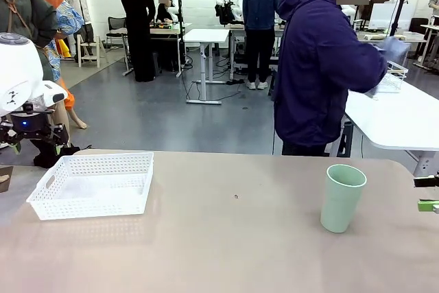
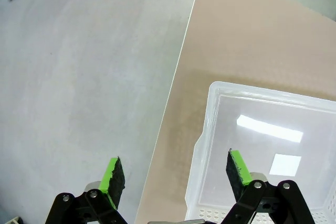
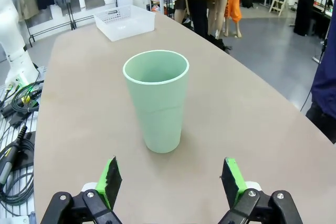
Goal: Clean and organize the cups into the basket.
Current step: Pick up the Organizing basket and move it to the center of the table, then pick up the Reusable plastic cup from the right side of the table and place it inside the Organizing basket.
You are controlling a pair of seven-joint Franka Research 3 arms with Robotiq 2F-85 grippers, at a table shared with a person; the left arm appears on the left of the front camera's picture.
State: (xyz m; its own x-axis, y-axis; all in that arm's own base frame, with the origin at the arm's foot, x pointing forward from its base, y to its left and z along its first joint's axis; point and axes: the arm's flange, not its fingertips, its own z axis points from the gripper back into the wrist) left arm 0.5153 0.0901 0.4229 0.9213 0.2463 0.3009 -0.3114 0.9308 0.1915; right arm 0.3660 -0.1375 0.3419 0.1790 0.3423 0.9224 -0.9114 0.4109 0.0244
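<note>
Hovering at the edge of the half-cropped basket (image 2: 210, 129), left gripper (image 2: 176, 174) gapes empty; right gripper (image 3: 170, 178) too, facing mint cup (image 3: 157, 103) far right of it

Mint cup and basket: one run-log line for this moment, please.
mint cup: upright, uncollected | basket: empty | right gripper: open, facing cup, apart | left gripper: open, over basket's edge

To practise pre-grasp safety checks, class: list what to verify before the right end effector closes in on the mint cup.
1. Right end effector open: ok.
2. Mint cup upright, centred ahead of it: ok.
3. Basket empty, room for the cup: ok.
4. Person turned away, not reaching in: ok.
5. Cup's inside clean: cannot tell.
</note>
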